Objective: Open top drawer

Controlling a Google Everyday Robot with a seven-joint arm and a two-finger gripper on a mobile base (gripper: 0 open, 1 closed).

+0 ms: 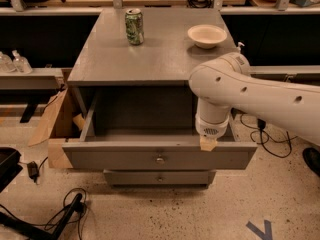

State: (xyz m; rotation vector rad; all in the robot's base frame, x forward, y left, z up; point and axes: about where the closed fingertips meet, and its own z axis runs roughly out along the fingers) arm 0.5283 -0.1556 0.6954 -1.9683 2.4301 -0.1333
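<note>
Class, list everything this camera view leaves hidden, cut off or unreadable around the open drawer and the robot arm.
Gripper, at the top drawer's front edge right of the knob: largely hidden beneath the arm's wrist.
Drawer interior, right end: blocked by the wrist.
Lower drawer: upper part covered by the open drawer's front.
Arm: cut off at the right edge; base unseen.
Green can: label too blurred to read.

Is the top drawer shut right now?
No, the top drawer is pulled well out, its inside showing; the end effector sits at its front edge.
</note>
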